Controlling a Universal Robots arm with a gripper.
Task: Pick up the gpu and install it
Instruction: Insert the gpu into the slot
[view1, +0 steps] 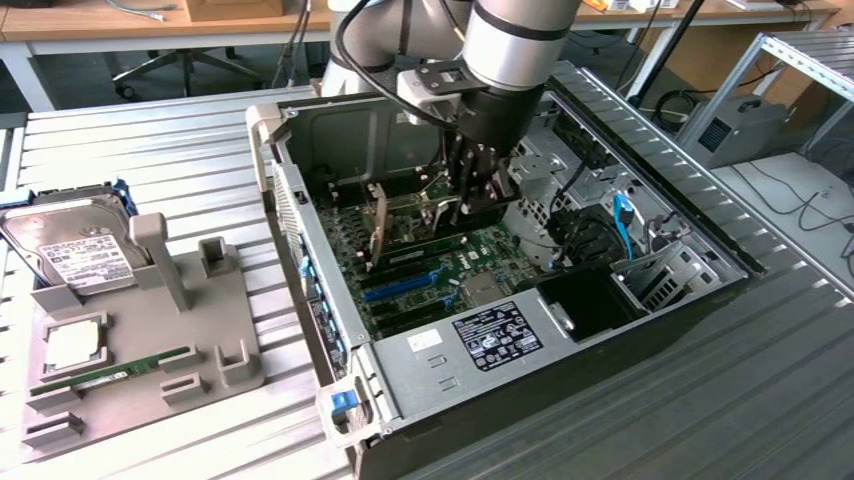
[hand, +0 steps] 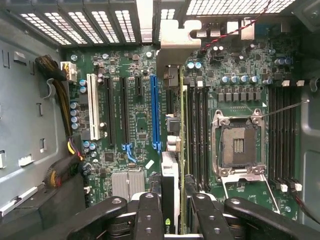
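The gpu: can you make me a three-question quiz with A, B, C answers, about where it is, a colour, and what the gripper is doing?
1. Where is the gpu? A on the grey holder; B inside the open computer case; C on the floor.
2. What colour is the long slot beside it? A blue; B red; C yellow.
3. The gripper is: A open and empty; B shut on the gpu; C holding the hard drive.
Answers: 1 B: it stands over the motherboard. 2 A: the wrist view shows it bright blue. 3 B: a finger presses each side of the card.
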